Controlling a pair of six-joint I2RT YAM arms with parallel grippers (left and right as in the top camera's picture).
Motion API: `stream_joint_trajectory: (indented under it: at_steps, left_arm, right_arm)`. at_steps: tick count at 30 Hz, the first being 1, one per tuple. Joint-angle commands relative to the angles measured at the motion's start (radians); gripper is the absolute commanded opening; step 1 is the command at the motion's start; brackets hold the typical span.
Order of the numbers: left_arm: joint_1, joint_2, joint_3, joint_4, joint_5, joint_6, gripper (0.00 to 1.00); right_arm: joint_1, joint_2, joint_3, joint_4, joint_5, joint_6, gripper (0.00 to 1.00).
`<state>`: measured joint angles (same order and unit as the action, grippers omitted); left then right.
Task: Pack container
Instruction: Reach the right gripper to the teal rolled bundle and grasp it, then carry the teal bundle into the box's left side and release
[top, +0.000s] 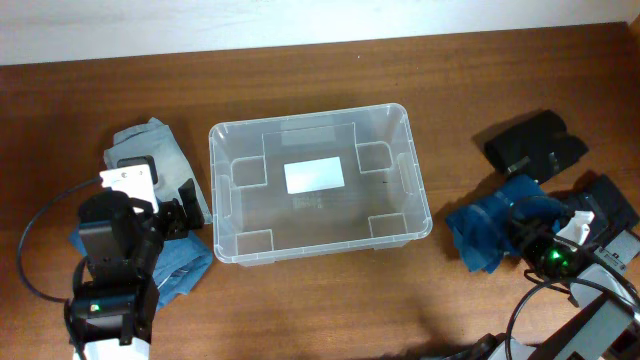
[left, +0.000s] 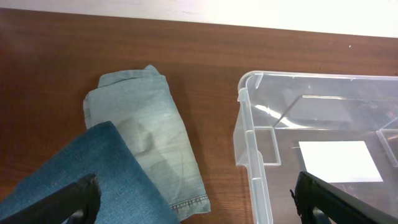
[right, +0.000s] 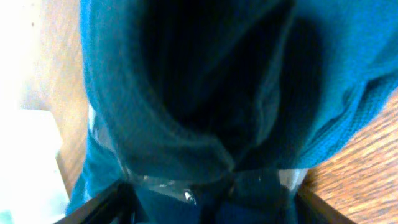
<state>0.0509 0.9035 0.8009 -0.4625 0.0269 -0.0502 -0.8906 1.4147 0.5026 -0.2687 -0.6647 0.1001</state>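
Observation:
The clear container (top: 418, 180) stands empty mid-table, with a white label on its base. Its left wall shows in the left wrist view (left: 252, 155). My left gripper (top: 165, 215) (left: 196, 208) is open above a dark blue denim piece (top: 185, 265) (left: 81, 180) and next to a folded light denim piece (top: 160, 150) (left: 143, 130), left of the container. My right gripper (top: 530, 222) (right: 208, 202) is partly open, its fingers closing on a teal knit garment (top: 485, 230) (right: 186, 93) that fills its view.
A black folded garment (top: 535, 145) lies at the far right behind the teal one. The table's back edge meets a white wall. A cable loops from the left arm at the left.

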Motion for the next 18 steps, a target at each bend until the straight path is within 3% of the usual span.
stream_joint_trajectory:
  at_steps: [1, 4, 5, 10, 18]
  left_arm:
    - [-0.003, 0.000, 0.021, 0.002, 0.011, -0.010, 0.99]
    - [-0.003, 0.000, 0.021, 0.002, 0.011, -0.010, 0.99]
    - [-0.003, 0.000, 0.021, 0.002, 0.011, -0.010, 0.99]
    - [-0.003, 0.000, 0.021, 0.002, 0.011, -0.010, 0.99]
    - [-0.003, 0.000, 0.021, 0.002, 0.011, -0.010, 1.00]
  right_arm:
    - [0.000, 0.019, -0.022, 0.001, 0.021, -0.001, 0.48]
    - [0.000, 0.018, -0.010, -0.004, -0.008, 0.014, 0.37]
    - [0.000, 0.005, 0.030, -0.044, -0.070, 0.014, 0.23]
    - [0.054, -0.079, 0.214, -0.257, -0.085, 0.009, 0.22]
    - [0.319, -0.201, 0.609, -0.525, -0.082, -0.024, 0.22]
